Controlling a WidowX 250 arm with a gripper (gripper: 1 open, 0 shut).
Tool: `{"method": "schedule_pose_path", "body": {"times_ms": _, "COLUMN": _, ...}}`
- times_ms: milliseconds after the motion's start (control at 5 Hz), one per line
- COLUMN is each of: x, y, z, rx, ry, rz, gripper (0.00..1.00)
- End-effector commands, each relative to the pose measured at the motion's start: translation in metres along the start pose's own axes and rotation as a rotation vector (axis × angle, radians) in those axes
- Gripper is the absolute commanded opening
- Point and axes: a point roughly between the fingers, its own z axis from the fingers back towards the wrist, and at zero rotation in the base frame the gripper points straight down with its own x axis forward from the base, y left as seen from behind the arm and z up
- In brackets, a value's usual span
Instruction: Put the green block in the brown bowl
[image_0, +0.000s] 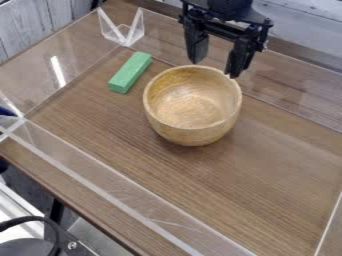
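The work surface is a desk (254, 190) with a dark brown wood-grain top, enclosed by low clear plastic walls (80, 170) along its near-left side and its far-left side. Below the near edge, dark fittings of some kind show at the bottom left corner; they are too cropped to identify.

Nearest the camera, the desk top is bare wood across a broad stretch running from the near wall to the right edge of the view.

At mid-distance stands the brown bowl (194, 120), upright, round, light wood with a thick rim and visible grain. Its interior holds nothing.

To the left of the bowl, just beside it but not touching, lies the green block (130, 72). It rests flat on the desk, outside the bowl. It is a bright green, matte, elongated bar, lying on a diagonal with one end toward the near left and the other toward the far right. Bare desk surrounds it on the left and far sides.

Farther back, near the far-left wall, a small clear plastic piece (123, 28) with an angled shape stands on the desk.

Above the bowl's far rim hangs the hand (219, 58), black, pointing down, fingers spread apart, grasping nothing.
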Motion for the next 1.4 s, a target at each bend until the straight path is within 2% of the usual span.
{"method": "schedule_pose_path", "body": {"times_ms": 0, "x": 0.0, "y": 0.004, "z": -0.004, "rx": 0.015, "ry": 0.011, "rz": -0.012, "gripper": 1.0}}
{"method": "schedule_pose_path", "body": {"times_ms": 200, "x": -0.011, "y": 0.015, "z": -0.005, "rx": 0.014, "ry": -0.018, "rz": 0.003, "gripper": 1.0}}
{"method": "schedule_pose_path", "body": {"times_ms": 400, "x": -0.026, "y": 0.028, "z": -0.001, "rx": 0.012, "ry": -0.06, "rz": 0.02, "gripper": 0.0}}
{"method": "schedule_pose_path", "body": {"times_ms": 600, "x": -0.027, "y": 0.058, "z": 0.006, "rx": 0.013, "ry": -0.064, "rz": 0.036, "gripper": 1.0}}
{"method": "schedule_pose_path", "body": {"times_ms": 800, "x": -0.026, "y": 0.087, "z": 0.008, "rx": 0.013, "ry": -0.064, "rz": 0.058, "gripper": 0.0}}
{"method": "schedule_pose_path", "body": {"times_ms": 1000, "x": -0.02, "y": 0.105, "z": 0.003, "rx": 0.016, "ry": -0.05, "rz": 0.065, "gripper": 0.0}}
{"method": "schedule_pose_path", "body": {"times_ms": 1200, "x": -0.008, "y": 0.115, "z": -0.008, "rx": 0.032, "ry": -0.022, "rz": 0.077, "gripper": 0.0}}
